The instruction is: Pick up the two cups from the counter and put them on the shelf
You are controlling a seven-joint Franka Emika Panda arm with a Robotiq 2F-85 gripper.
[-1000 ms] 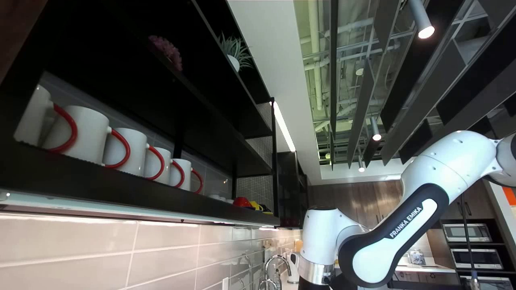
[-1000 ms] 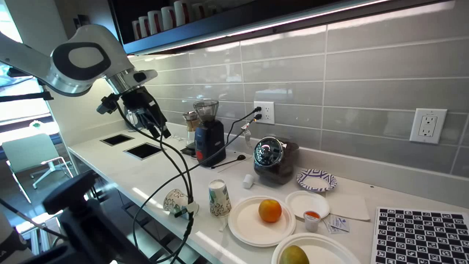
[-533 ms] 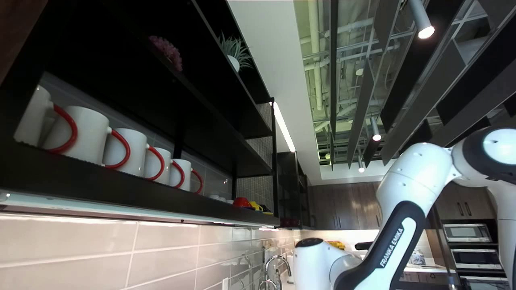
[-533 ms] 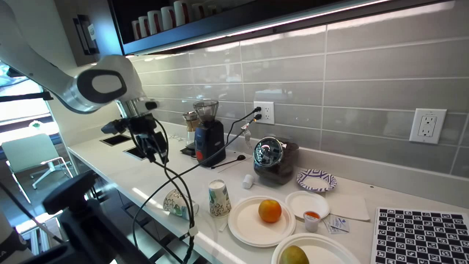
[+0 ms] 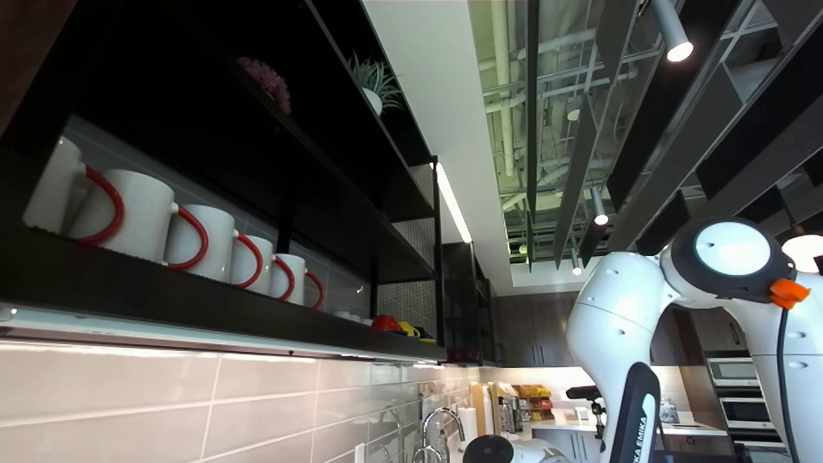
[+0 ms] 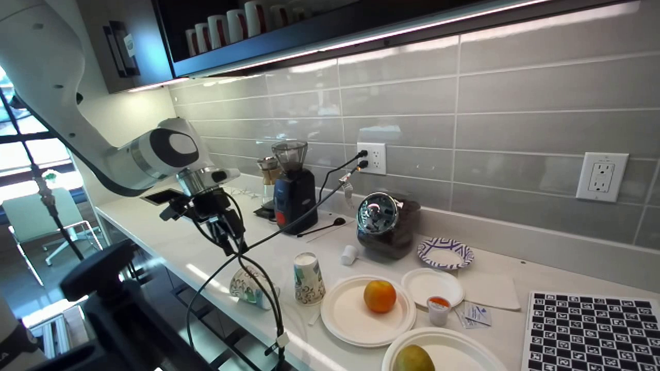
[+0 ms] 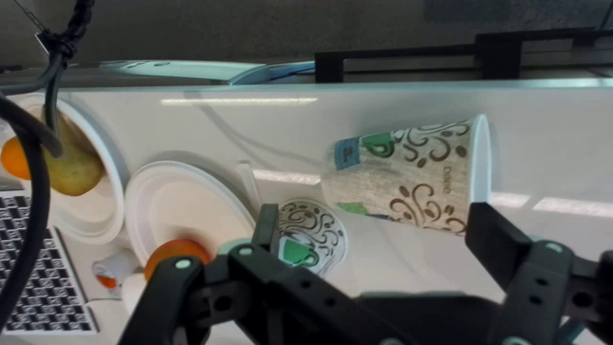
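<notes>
In an exterior view, the white jointed robot arm (image 6: pixel 59 103) extends from the left edge over the glossy white countertop (image 6: pixel 170 237). Its black two-finger gripper (image 7: pixel 377 225) hangs above the surface; the wrist view shows it spread wide, holding nothing. Higher up, the long dark shelf (image 6: pixel 330 33) runs rightward, with red-handled white mugs (image 6: pixel 237 26) standing toward its left end. Below and right of the gripper, the pale, brown-scrolled paper cup (image 7: pixel 407 177) lies on its side on the countertop, mouth to the left. Just beside it, apart, the matching paper cup (image 6: pixel 308 281) stands on end, narrower at its top. Farther right are a round white plate (image 6: pixel 345 324) bearing an orange fruit (image 6: pixel 380 296), then a black-and-white patterned board (image 6: pixel 593 330).
</notes>
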